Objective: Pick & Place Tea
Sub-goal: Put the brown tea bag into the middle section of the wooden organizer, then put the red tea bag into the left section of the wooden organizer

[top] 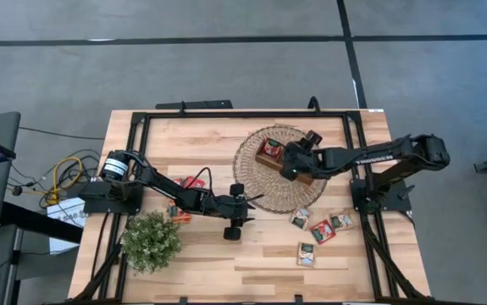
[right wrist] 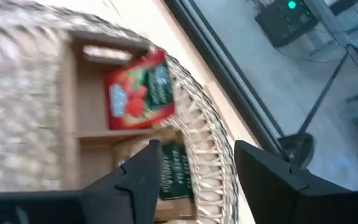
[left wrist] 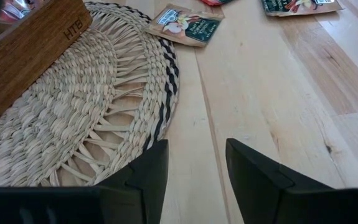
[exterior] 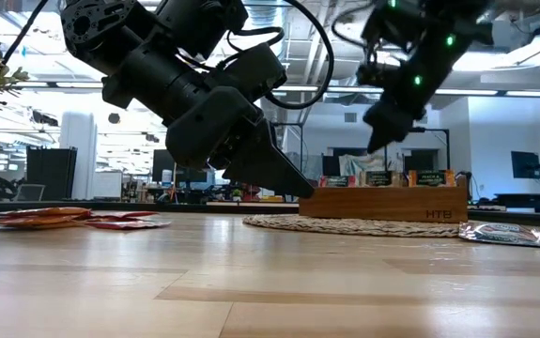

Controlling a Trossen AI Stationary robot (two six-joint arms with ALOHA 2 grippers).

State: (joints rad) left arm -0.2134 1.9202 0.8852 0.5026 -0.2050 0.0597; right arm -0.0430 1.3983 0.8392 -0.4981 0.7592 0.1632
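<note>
Above the round woven mat (top: 260, 182), the right tool (right wrist: 194, 163) hangs released over glossy square sachets (right wrist: 140, 94).

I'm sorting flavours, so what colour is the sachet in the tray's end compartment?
Red with green, the tea sachet in the wooden tray; right wrist view shows it best.

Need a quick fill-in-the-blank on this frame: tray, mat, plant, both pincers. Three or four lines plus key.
1. The long brown wooden tray sits on the round woven straw ____.
2. The right pincer hangs over the tray with its fingers ____.
3. The bushy green potted plant stands on the robot's ____ side of the table.
4. The empty left pincer hovers low beside the mat's ____.

Missing words: mat; open; left; edge
</note>
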